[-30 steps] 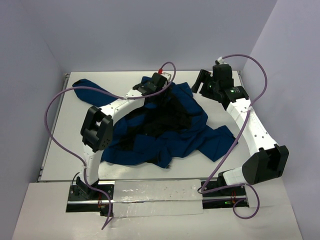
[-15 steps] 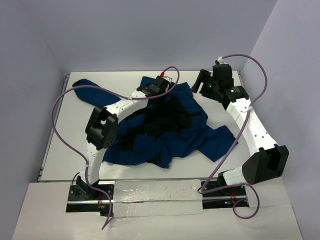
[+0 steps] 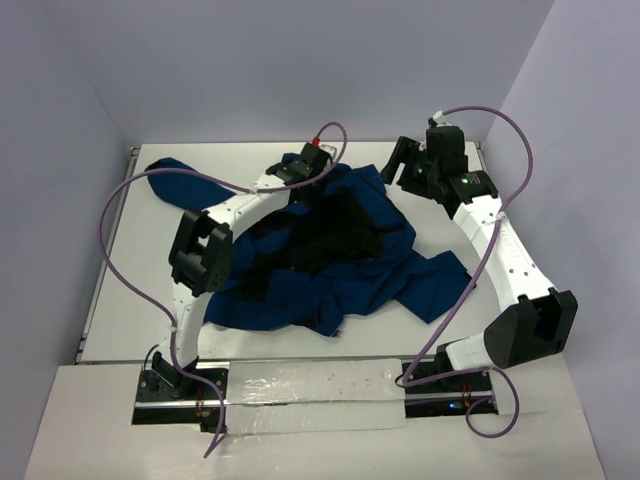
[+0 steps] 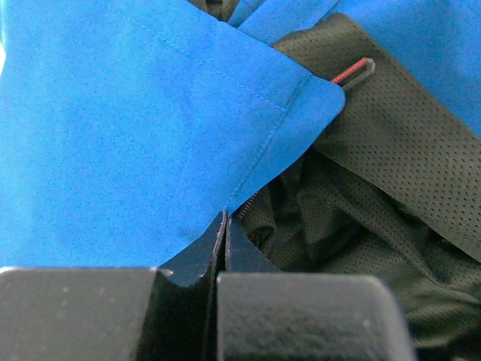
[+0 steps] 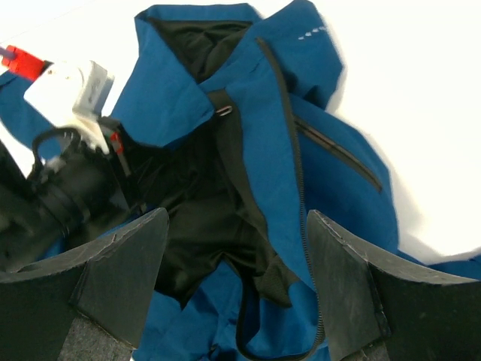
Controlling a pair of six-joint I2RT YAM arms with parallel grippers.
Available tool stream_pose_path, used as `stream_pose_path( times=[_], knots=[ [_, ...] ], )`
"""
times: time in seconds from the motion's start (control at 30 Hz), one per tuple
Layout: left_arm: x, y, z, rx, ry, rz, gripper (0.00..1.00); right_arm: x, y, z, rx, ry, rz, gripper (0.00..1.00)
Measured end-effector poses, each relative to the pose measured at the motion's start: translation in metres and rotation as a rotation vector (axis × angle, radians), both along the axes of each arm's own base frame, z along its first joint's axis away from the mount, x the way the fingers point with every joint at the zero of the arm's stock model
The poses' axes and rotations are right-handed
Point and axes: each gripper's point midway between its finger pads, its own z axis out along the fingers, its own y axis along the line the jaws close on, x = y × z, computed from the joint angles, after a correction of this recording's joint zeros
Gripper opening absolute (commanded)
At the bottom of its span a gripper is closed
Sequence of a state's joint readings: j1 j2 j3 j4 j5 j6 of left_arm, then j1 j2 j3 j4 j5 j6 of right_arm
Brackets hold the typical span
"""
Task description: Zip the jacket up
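One jacket (image 3: 400,272), crumpled; left end effector (image 4: 224,229) clamped on its edge; right end effector (image 5: 237,226) apart.

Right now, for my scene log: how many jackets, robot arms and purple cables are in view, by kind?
Navy-blue jacket: 1
Robot arms: 2, the left arm and the right arm
Purple cables: 2, the left cable and the right cable
Total: 5

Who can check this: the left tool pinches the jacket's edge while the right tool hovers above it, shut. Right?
Not quite. The right tool is open, as the right wrist view shows. The left tool does pinch the jacket edge.
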State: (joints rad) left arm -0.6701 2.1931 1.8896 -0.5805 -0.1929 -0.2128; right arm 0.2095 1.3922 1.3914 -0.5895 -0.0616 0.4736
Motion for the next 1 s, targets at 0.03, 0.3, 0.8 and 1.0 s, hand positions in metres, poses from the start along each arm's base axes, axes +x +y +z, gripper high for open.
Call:
stream_pose_path(
  times=[0.03,0.3,0.8,1.0],
  knots=[
    [0.001,0.001,0.0,-0.031,0.02,0.007,0.0,0.0,0.002,0.0,0.006,-0.001,0.01,0.81],
    [0.008,0.019,0.028,-0.308,0.135,0.106,0.0,0.006,0.036,0.005,-0.002,-0.066,0.068,0.82],
    [-0.02,-0.007,0.1,-0.674,0.23,0.142,0.0,0.034,0.097,-0.035,0.311,0.008,0.131,0.76],
    [-0.024,-0.008,0.104,-0.712,0.247,0.156,0.0,0.044,0.105,-0.021,0.377,-0.046,0.136,0.71]
  ],
)
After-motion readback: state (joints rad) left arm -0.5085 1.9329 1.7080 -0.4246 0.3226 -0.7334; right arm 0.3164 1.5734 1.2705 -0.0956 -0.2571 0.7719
